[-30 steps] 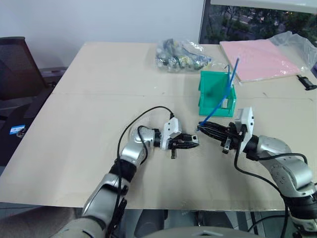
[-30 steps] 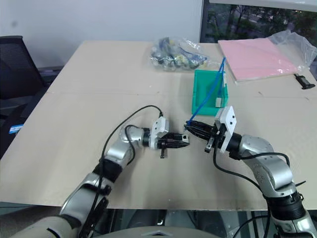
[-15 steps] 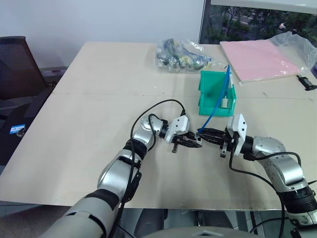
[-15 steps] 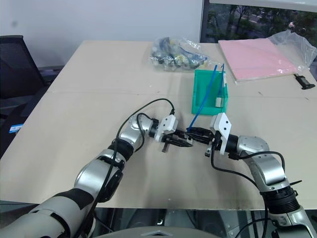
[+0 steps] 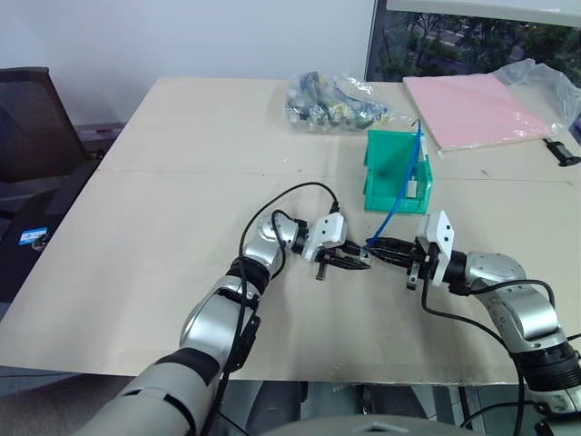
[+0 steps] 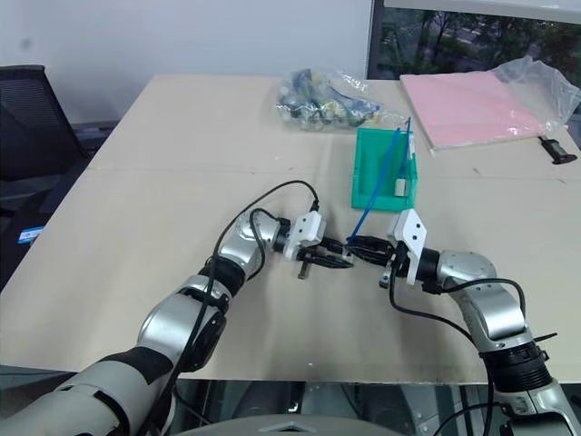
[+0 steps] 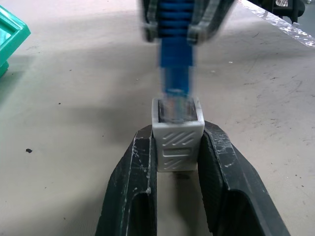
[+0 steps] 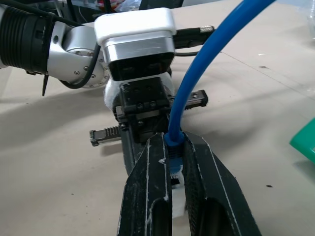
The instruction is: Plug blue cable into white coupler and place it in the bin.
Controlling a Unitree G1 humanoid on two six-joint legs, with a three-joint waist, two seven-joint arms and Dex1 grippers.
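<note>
1. The left gripper (image 7: 177, 191) is clamped on the white coupler (image 7: 177, 135), its two black fingers (image 7: 129, 196) pressing opposite sides, socket mouth facing the plug.
2. The right gripper (image 8: 172, 177) is squeezed tight on the blue cable (image 8: 197, 88) just behind its clear plug, whose tip sits at the socket mouth; I cannot tell whether it is fully seated.
3. The two grippers meet above the table (image 5: 163, 200), with the bin (image 5: 398, 173) at about one o'clock from them, nearby; the cable's far end arches into it.
4. The coupler looks light, rigid and slick, so the flat-side grip suits it.
5. The cable seems limp and springy; holding near the plug keeps it from buckling.
</note>
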